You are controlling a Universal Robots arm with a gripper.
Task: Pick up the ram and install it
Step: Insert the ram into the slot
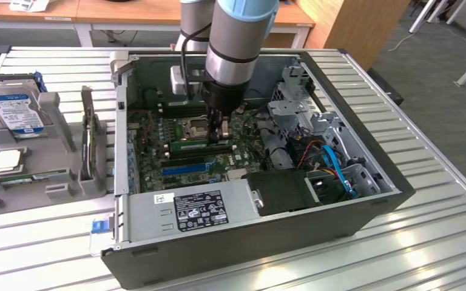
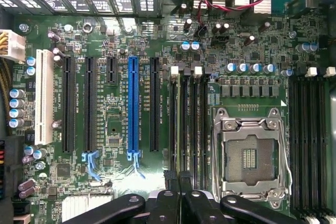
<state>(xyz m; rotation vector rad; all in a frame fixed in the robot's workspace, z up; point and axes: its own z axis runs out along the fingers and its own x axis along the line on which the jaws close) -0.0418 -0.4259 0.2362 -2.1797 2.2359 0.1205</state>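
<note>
Exterior view, starting from its left: the grey fixture (image 1: 95,182) is sitting on the tabletop (image 1: 427,242) at 9 o'clock of the PC case (image 1: 257,248), keeping parts in fixed spots for picking. The hard drive (image 1: 14,109) is standing upright in it. The processor chip (image 1: 5,159) and a spare stick (image 1: 27,178) are lying flat toward its 6 o'clock edge. The case is lying on its side, open face up, so the arm (image 1: 233,54) is reaching straight down onto the motherboard (image 1: 148,133).

The ram (image 1: 191,145) is standing on edge in the slot bank just at 6 o'clock of the CPU socket (image 1: 194,127), deep inside the case. The gripper (image 1: 220,129) is hanging vertical over the stick's end toward the exterior view's right. The fingers are looking clenched narrow on that end. That's my read, since they're partly hiding the contact themselves. The vertical pose is making sense, as the slot is only taking the stick straight down.

At 3 o'clock of the gripper, the drive cage (image 1: 298,115) and blue cables (image 1: 334,167) are crowding the case, well apart from the slot.

The wrist view is adding the stick edge-on, lined up along one black slot between the blue slot (image 2: 133,108) and the empty socket. It's running into the gap between the fingers (image 2: 167,203). The exterior view is adding the fixture and the arm's pose. Whether the stick is fully seated, I cannot tell.
</note>
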